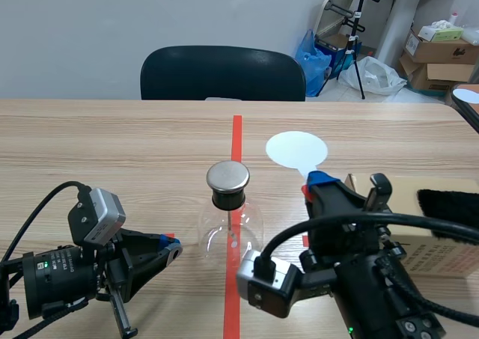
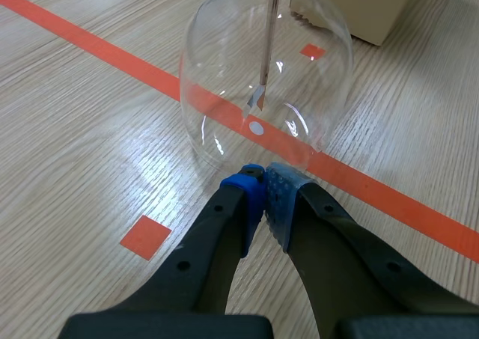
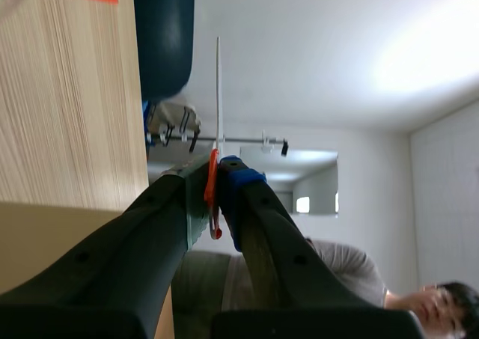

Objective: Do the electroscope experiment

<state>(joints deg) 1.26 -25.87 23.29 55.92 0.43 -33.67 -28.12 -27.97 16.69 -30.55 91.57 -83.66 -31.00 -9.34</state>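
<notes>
The pale wood-grain surface (image 1: 112, 144) carries a clear glass flask (image 1: 230, 234) with a round metal cap (image 1: 227, 176). The flask stands upright on the orange-red tape line (image 1: 236, 133) running down the middle. A cardboard box (image 1: 449, 260) lies toward the right edge, apart from the flask.

The left arm (image 1: 60, 275) lies low over the table at the near left, its wrist level and its left gripper (image 1: 174, 251) pointing toward the middle. That gripper's fingers (image 2: 224, 227) are closed on nothing, and their blue pads (image 2: 281, 193) meet at the tips. The right arm (image 1: 374, 286) comes in from the near right and is raised a little, with its wrist rolled onto its side. Its right gripper (image 1: 313, 180) points away from the robot, with the fingers (image 3: 161, 227) pinched tight on the thin orange handle (image 3: 212, 197) of a white disc (image 1: 297, 150).
</notes>
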